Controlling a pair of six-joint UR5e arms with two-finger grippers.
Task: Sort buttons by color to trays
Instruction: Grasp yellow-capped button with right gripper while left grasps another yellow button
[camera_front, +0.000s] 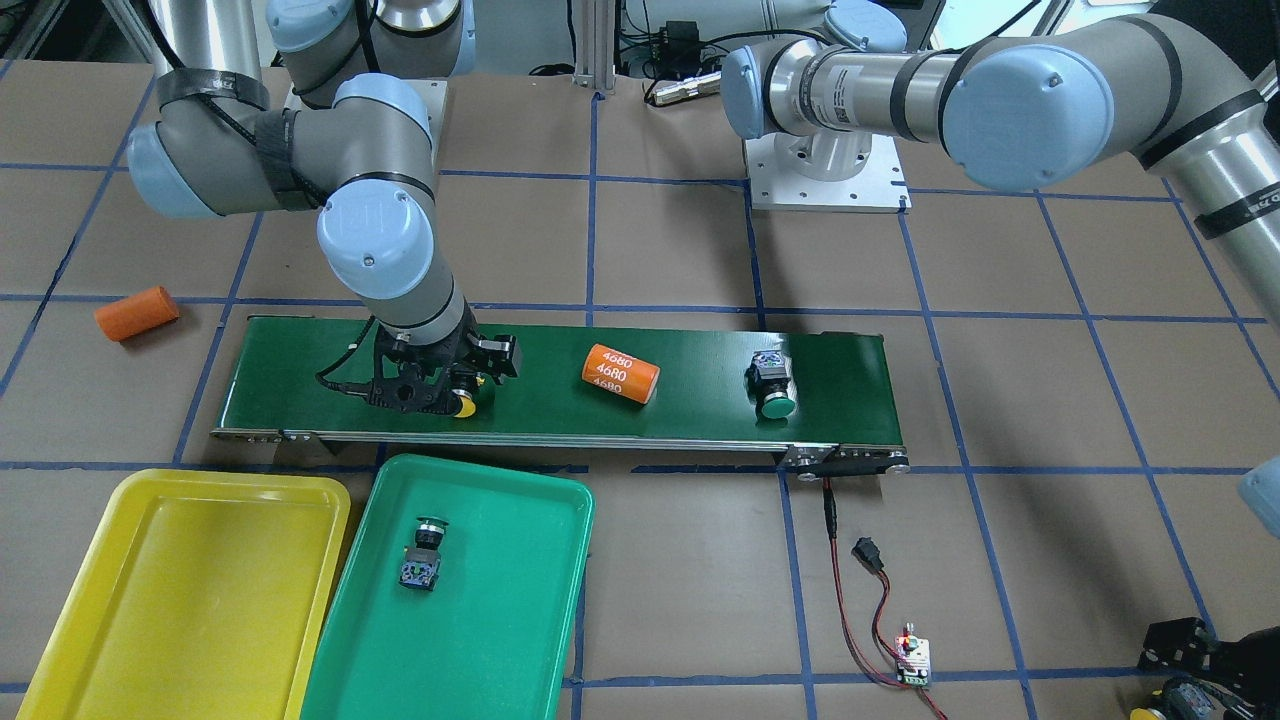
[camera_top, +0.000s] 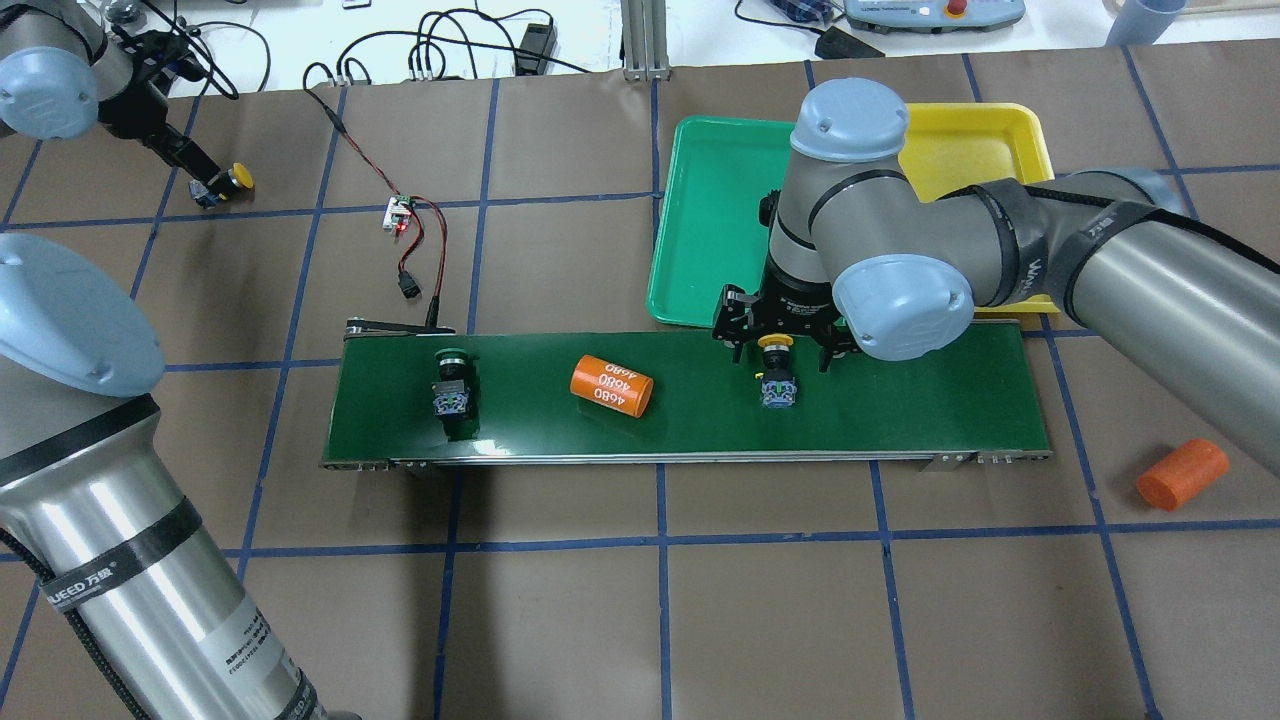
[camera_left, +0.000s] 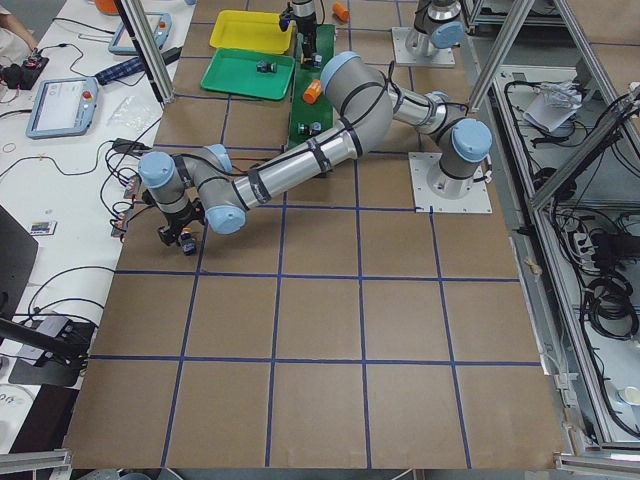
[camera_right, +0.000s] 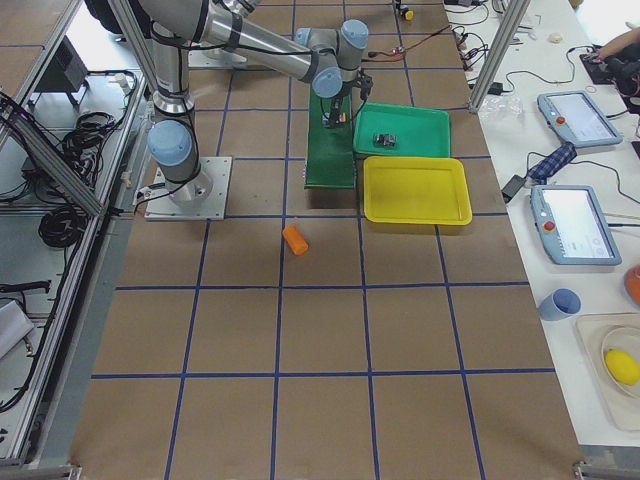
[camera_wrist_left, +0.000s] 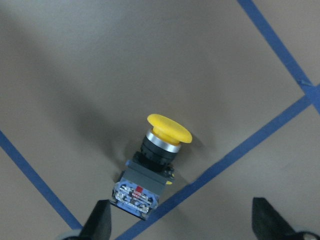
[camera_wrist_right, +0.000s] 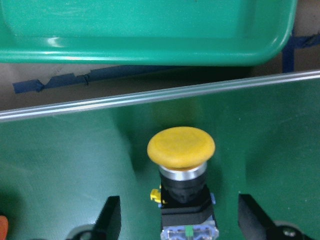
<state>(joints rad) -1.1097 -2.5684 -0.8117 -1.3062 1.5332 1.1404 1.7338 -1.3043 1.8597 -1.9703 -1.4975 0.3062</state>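
Front camera: you've got bare brown counter (camera_front: 1000, 560) open all round one end of the long dark-green conveyor belt (camera_front: 700, 400). At the other end the shallow green plastic tray (camera_front: 500, 620) sits just beside the belt's edge, with the shallow yellow plastic tray (camera_front: 200, 600) right next to it. Your right fingers (camera_front: 400, 392) are down on the belt over a yellow-capped black push-button (camera_front: 463, 405). An orange cylinder marked 4680 (camera_front: 620, 374) and a green-capped push-button (camera_front: 772, 385) lie further along the belt, well apart. A second green-capped push-button (camera_front: 422, 555) lies in the green tray.

Overhead: your left fingers (camera_top: 190, 160) are way off near the counter's far corner, with a second yellow-capped push-button (camera_top: 228, 182) at their tips.

Left wrist: the fingers are spread and released, gripping nothing. That button lies on its side on the counter by a blue tape line (camera_wrist_left: 240, 150), its body close to one finger and well off the other.

Right wrist: the fingers are spread and released, and the button sits between them with a gap either side. Its cap points at the belt's metal edge rail (camera_wrist_right: 150, 97), and the green tray's rim is just beyond.
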